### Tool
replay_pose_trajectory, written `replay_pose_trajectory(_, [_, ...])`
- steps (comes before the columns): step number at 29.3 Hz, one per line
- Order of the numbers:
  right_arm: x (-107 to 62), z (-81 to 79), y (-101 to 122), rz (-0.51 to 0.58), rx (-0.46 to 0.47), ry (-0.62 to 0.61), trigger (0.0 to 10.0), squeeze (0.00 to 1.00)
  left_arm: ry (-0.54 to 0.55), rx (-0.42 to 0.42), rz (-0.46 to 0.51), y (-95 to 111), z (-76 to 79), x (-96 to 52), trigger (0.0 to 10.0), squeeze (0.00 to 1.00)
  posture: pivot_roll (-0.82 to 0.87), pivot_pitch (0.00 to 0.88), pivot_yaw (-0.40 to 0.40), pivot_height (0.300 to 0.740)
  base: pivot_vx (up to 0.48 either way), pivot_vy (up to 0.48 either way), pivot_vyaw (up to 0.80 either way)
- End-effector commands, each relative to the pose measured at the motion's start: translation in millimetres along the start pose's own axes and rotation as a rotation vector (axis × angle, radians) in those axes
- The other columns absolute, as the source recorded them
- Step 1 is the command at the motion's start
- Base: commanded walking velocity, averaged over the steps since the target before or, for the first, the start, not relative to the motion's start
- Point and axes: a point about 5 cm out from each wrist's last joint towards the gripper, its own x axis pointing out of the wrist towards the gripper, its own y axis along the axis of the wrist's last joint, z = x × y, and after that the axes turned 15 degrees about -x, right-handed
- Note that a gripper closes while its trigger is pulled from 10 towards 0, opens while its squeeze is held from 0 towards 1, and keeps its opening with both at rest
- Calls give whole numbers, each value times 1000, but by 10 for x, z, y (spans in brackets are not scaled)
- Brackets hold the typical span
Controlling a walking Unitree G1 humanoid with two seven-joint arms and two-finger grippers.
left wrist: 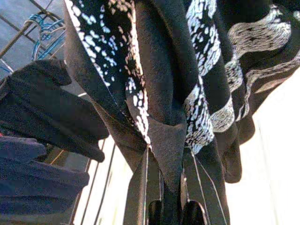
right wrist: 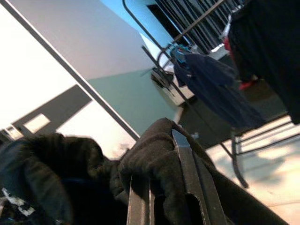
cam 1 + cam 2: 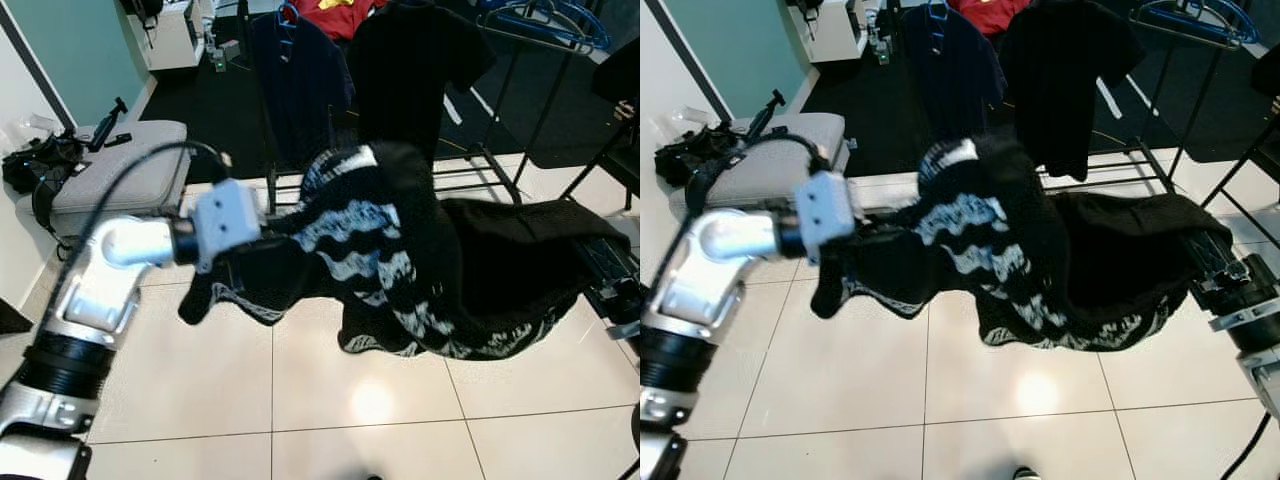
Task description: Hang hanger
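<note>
Both arms are up over the pale tiled floor [image 3: 200, 380], a black garment with white wave-patterned bands [image 3: 390, 260] slung between them at mid-height.

Left gripper [image 1: 171, 187]: reaches in from 9 o'clock, silver forearm with a grey camera block at the wrist. In the left wrist view its two black fingers [image 1: 140, 187] stand close together with a fold of the patterned cloth pinched between them; the fabric fans outward from that pinch. Narrow gap only, filled by cloth.

Right gripper [image 2: 161, 187]: comes in from 3 o'clock, low at the edge of the head views, its wrist part-buried under the plain black end of the garment. In the right wrist view the fingers are nearly closed, a thick roll of black cloth wedged between them and bulging over the tips.

The garment sags in the middle, the patterned portion toward the left gripper, the plain black part draped toward the right. No hanger can be made out inside the cloth; I cannot tell whether one is there.

At 12 o'clock, beyond the garment, stands a black metal clothes rack [image 3: 500, 160]. On it hang a dark navy shirt on a blue hanger [image 3: 300, 80] and a black T-shirt [image 3: 420, 70]; a red garment [image 3: 335, 15] lies beyond the rack. Blue plastic hangers [image 3: 560, 25] sit on the rail at about 1 o'clock.

At 10 o'clock, a grey cushioned seat [image 3: 120, 170] with dark bags and straps [image 3: 35, 165] beside it against a teal wall [image 3: 80, 50].
</note>
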Motion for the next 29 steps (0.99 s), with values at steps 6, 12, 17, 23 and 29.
replay_pose_trajectory(6, [43, -66, -265, -155, -109, -3, 10000, 0, 22, -61, 99, 108, 87, 94, 4078, 0, -80, 161, 54, 740, 0, 0, 0])
replay_pose_trajectory(12, [13, -124, -343, -217, -150, 45, 10000, 1000, 38, -123, 154, 159, 89, 114, 4078, 0, -80, 166, 55, 740, 0, 0, 0])
replay_pose_trajectory(17, [-53, -247, -352, -303, -226, 172, 10000, 1000, 39, -147, 157, 158, 84, 108, 4078, 0, -84, 166, 54, 740, 0, 0, 0])
replay_pose_trajectory(23, [-122, -529, -203, -312, -242, 403, 10000, 1000, 38, -161, 136, 123, 111, 123, 4118, 0, -88, 163, 53, 740, 0, 0, 0])
replay_pose_trajectory(29, [-96, -634, 103, -183, -226, 479, 10000, 1000, 30, -172, 121, 81, 137, 142, 4157, 0, -95, 155, 51, 740, 0, 0, 0])
